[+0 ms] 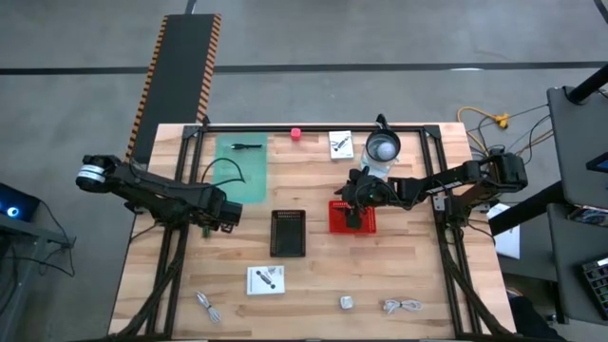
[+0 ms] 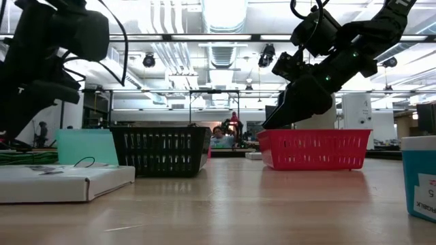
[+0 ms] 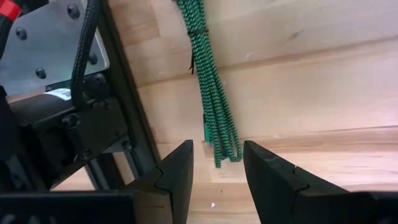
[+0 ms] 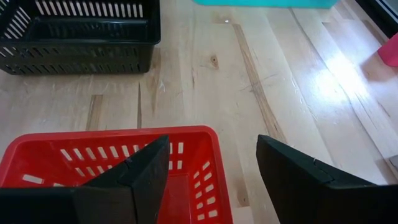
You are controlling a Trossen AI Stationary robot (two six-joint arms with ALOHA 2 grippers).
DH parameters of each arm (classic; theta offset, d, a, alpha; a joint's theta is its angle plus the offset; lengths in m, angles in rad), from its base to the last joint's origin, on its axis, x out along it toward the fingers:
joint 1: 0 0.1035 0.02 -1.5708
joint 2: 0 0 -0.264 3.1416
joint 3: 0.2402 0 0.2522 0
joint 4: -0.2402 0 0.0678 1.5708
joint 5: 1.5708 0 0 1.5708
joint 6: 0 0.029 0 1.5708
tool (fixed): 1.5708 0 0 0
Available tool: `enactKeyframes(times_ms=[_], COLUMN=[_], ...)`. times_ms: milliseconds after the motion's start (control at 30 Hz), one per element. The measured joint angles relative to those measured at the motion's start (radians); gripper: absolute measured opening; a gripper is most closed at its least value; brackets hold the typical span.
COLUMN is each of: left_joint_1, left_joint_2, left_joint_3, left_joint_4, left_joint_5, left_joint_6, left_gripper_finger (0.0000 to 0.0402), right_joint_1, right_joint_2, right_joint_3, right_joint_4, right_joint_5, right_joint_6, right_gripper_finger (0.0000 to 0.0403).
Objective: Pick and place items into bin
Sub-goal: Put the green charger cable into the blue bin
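Items for binning lie scattered over the wooden bench (image 1: 408, 275), ordered here from large to small: a white box with dark print (image 1: 265, 279) near the front edge, a second white box (image 1: 341, 144) at the back beside the clear jug (image 1: 383, 147), a silvery cable bundle (image 1: 402, 306) front right, a silvery cable bundle front left, a black pen (image 1: 245, 146) on the green mat (image 1: 239, 169), a pink blob (image 1: 295, 134) at the back edge, and a tiny silver cube (image 1: 347, 303) near the front. Two bins sit mid-bench: a black basket (image 1: 288, 233) and, just right of it, a red basket (image 1: 352, 217). The right gripper (image 4: 208, 171) hovers over the red basket with jaws apart and nothing visible between them; it is idle, holding still. The left gripper (image 3: 214, 165) hangs low beside the bench frame at the left, jaws apart, just above a green braided cable (image 3: 211, 93). For a clean step, the right arm should lift straight up clear of the basket rim before travelling to the nearest remaining item, likely the rear box.
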Motion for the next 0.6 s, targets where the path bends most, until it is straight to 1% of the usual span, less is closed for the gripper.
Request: enactKeyframes(times_ms=[133, 233, 600], left_joint_1=[0.000, 0.000, -0.001], left_joint_2=[-0.022, -0.015, 0.047], left_joint_3=[-0.003, -0.005, -0.007], left_joint_4=[0.006, 0.012, 0.018], left_joint_5=[-0.028, -0.061, -0.061], left_joint_6=[-0.039, -0.077, -0.077], left_gripper_finger=[0.0124, 0.0123, 0.0123], right_joint_1=[0.000, 0.000, 0.000], right_joint_2=[0.000, 0.000, 0.000], right_joint_3=[0.000, 0.000, 0.000], right_joint_4=[0.000, 0.000, 0.000], right_joint_5=[0.000, 0.000, 0.000], right_joint_6=[0.000, 0.000, 0.000], right_gripper_finger=[0.0224, 0.0224, 0.0224])
